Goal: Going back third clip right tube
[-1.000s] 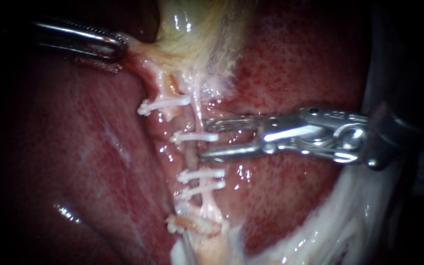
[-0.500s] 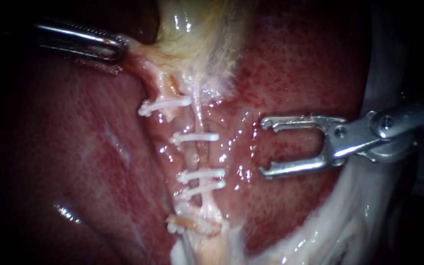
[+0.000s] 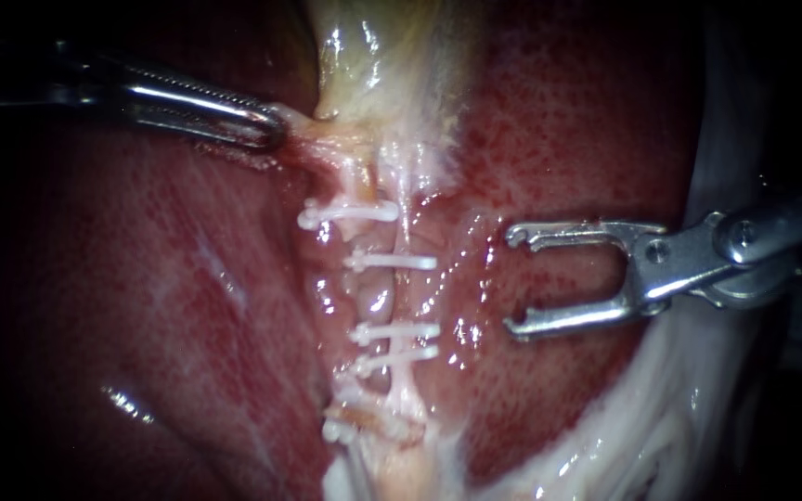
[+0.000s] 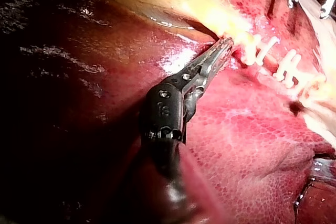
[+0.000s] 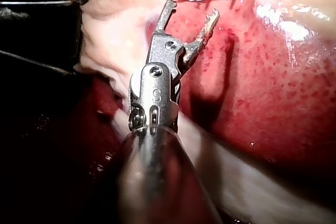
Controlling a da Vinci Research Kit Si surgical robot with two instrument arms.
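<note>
My left instrument [image 3: 276,133], a slim steel shaft with long ridged jaws, comes in from the far left. Its jaws are clamped on a fold of pale tissue [image 3: 313,139] just beside the glossy yellow-white gallbladder [image 3: 373,56], and the fold is stretched taut toward the left. From there the thin pale right tube [image 3: 407,297] runs toward me over the mottled dark red liver [image 3: 141,306]. Short white plastic clips [image 3: 399,330] lie across it: one farther up, then two close together nearer me. My right instrument [image 3: 512,280], a bright steel shaft ending in two hooked jaws, sits to the right of the tube, clear of it, over bare liver. Its jaws stand wide with nothing between them, their tips facing the clips. From its wrist camera, the clips lie ahead of the spread jaws, not touching them.
</note>
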